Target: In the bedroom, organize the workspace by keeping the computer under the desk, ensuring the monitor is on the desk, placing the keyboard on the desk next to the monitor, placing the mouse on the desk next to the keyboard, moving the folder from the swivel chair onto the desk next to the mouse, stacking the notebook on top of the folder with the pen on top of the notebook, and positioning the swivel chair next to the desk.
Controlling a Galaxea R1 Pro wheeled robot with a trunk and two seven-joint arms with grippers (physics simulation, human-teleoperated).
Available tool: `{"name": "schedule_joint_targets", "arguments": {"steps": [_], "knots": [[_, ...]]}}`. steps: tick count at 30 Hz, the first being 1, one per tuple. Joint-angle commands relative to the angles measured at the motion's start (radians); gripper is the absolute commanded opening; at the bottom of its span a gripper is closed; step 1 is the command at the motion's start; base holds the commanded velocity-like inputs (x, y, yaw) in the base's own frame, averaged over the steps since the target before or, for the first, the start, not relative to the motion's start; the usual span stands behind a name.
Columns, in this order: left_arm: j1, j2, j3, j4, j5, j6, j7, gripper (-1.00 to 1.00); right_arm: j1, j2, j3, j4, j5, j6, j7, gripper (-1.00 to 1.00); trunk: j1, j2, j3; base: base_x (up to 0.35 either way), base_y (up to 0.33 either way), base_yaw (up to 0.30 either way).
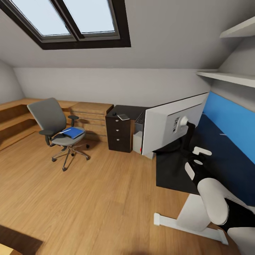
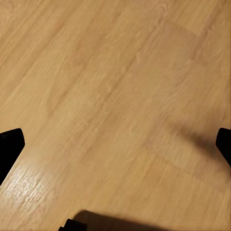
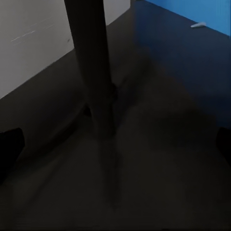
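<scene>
The grey upholstered swivel chair [image 1: 56, 129] stands well apart from the glossy black desk [image 1: 173, 173], the bright blue folder [image 1: 73, 133] on its seat awaiting transfer. On the separate black drawer cabinet lies the dark notebook [image 1: 123, 116]. The wide monitor [image 1: 173, 122] stands near the desk's front edge. Left gripper [image 2: 115, 144] spread wide, empty, over floor; right gripper [image 3: 115, 144] likewise open, facing the monitor's stand, probably to reposition it.

no readable text or numbers anywhere, the label patch behind the monitor [image 1: 176, 124] too blurred
</scene>
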Motion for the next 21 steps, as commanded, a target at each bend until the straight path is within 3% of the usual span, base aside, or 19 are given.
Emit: {"name": "schedule_joint_targets", "arguments": {"steps": [1,21], "knots": [[-0.001,0.0,0.0,0.001,0.006,-0.003,0.0,1.0,-0.001,0.0,-0.008,0.0,0.01,0.003,-0.001,1.0,0.004,-0.008,-0.004,0.0,0.0,0.0],[-0.001,-0.002,-0.001,0.001,0.006,-0.004,0.0,1.0,-0.001,0.0,-0.007,-0.105,0.007,0.066,-0.005,1.0,0.081,-0.148,-0.067,0.0,0.0,0.0]]}}
